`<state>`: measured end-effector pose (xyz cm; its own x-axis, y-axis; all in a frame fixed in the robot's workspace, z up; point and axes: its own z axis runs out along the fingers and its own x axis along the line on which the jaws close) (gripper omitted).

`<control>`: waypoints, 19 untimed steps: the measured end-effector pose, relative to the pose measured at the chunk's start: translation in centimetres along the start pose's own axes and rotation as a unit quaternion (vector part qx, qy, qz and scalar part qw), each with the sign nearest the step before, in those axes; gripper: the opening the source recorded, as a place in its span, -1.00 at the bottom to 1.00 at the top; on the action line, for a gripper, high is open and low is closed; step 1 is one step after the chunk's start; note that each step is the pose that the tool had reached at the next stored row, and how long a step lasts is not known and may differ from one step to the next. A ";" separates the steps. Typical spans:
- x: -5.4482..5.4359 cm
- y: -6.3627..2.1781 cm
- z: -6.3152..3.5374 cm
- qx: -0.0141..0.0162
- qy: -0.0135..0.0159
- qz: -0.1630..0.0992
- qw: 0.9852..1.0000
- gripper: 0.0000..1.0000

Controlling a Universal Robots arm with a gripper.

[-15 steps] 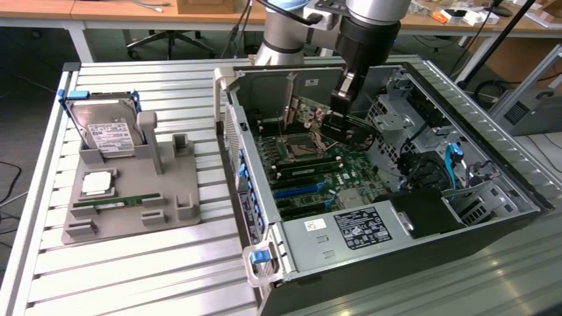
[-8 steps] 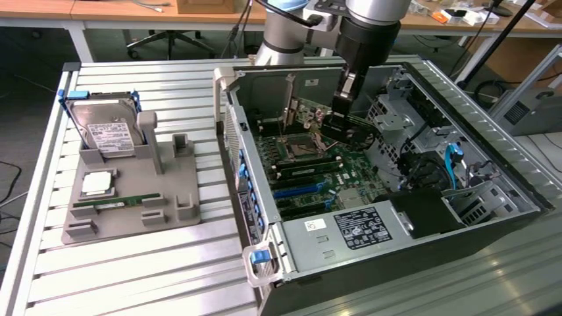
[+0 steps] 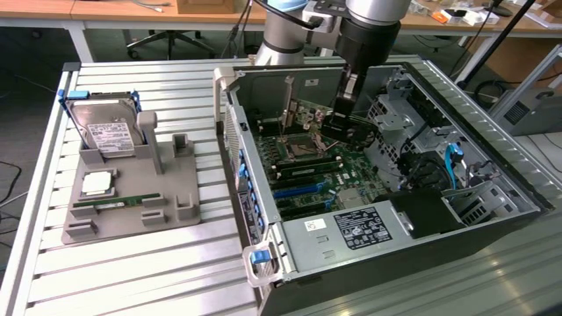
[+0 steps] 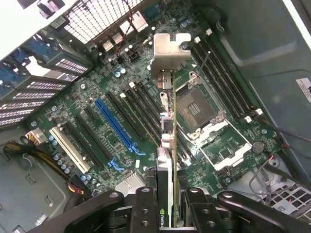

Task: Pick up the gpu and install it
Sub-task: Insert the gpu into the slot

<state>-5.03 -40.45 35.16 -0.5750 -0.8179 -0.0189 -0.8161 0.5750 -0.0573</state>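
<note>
Clamping the gpu (image 4: 166, 145) edge-on, the gripper (image 4: 169, 206) hovers above the motherboard (image 4: 97, 121).

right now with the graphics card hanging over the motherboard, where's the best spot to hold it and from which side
By its top edge, from above, fingers pinching the two flat faces, as the gripper has it now. The graphics card hangs edge-on over the motherboard, so this likely keeps its bottom edge and metal bracket clear of the fingers.

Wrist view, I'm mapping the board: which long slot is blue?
The blue slot; its long neighbours are black, and the cream slot lies farther off.
</note>
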 end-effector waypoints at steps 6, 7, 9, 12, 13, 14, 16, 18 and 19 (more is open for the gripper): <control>0.0 0.00 0.01 0.000 -0.001 -0.026 1.000 -0.47; 0.0 0.00 0.02 0.000 -0.002 -0.045 0.999 -0.47; 0.0 0.00 0.04 -0.001 -0.005 -0.105 0.994 -0.47; 0.0 0.00 0.07 -0.002 -0.008 -0.177 0.984 -0.47; 0.0 0.01 0.07 -0.002 -0.009 -0.191 0.982 -0.47; 0.0 0.00 0.08 -0.002 -0.010 -0.201 0.980 -0.47; 0.0 0.01 0.11 -0.003 -0.011 -0.225 0.974 -0.47; 0.0 0.01 0.12 -0.003 -0.011 -0.233 0.972 -0.47; 0.0 0.01 0.12 -0.003 -0.012 -0.236 0.972 -0.47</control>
<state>-5.03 -40.45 35.04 -0.1345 -0.9908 -0.0143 -0.9890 0.1351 -0.0596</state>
